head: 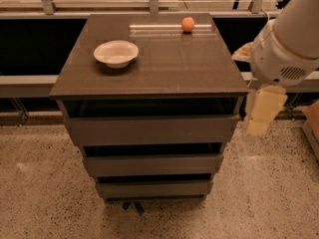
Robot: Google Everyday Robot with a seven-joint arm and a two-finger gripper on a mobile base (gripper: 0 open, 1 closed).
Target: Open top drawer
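The top drawer is the widest dark grey-brown front, just under the cabinet's tabletop, with a dark gap above it. Two narrower drawer fronts sit below it. My white arm comes in from the right. Its cream-coloured gripper hangs down just off the cabinet's right side, level with the right end of the top drawer and close to it, holding nothing that I can see.
A white bowl sits on the left of the tabletop and a small orange ball at its back. A dark window ledge and rail run behind the cabinet. The floor is speckled. A box edge shows at the far right.
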